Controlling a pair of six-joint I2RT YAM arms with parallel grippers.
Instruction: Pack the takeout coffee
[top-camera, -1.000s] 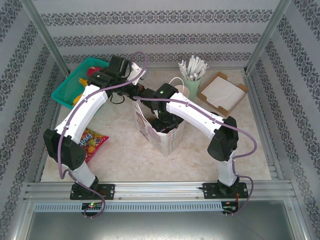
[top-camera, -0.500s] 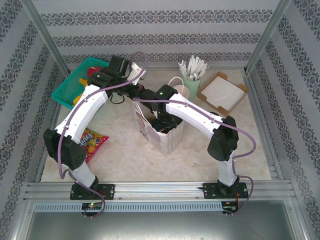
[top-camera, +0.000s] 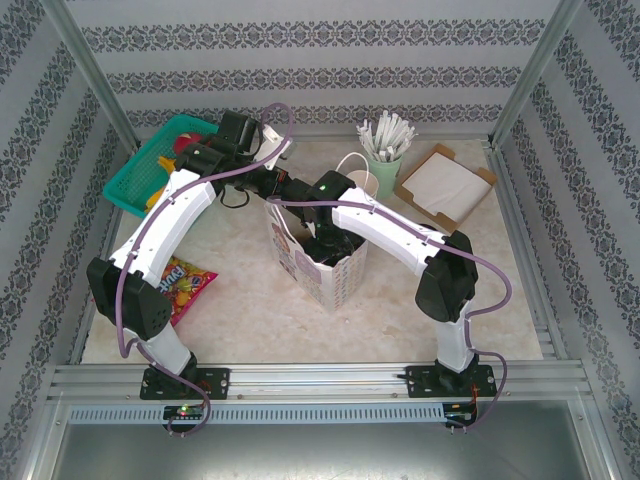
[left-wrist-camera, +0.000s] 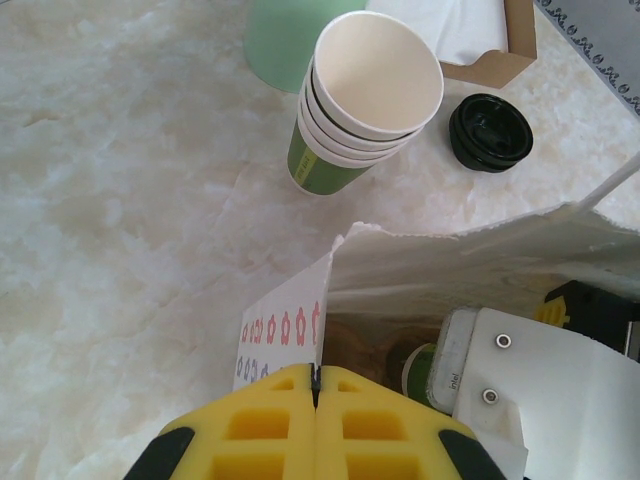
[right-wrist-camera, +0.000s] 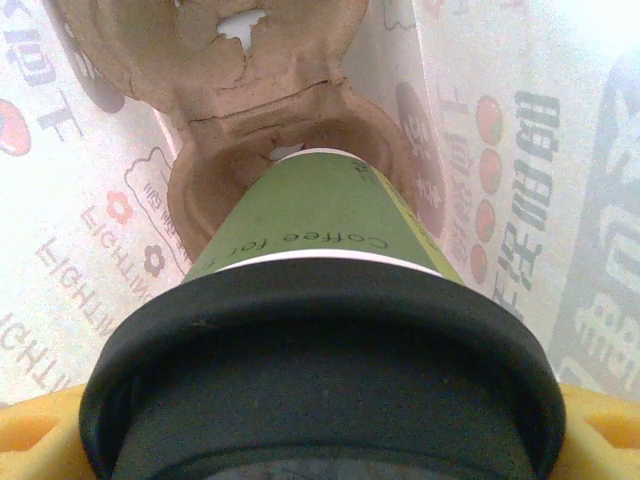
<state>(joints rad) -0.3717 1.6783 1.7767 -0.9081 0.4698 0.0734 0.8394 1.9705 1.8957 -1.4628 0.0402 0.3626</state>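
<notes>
Takeout coffee (right-wrist-camera: 320, 250) over pulp tray (right-wrist-camera: 250, 90) inside bag (right-wrist-camera: 500, 150), right wrist view

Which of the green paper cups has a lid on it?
The green cup inside the paper bag: it wears a black lid. The stacked cups beside the bag stand open, lidless.

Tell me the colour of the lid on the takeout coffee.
The lid is black, clearest in the right wrist view.
</notes>
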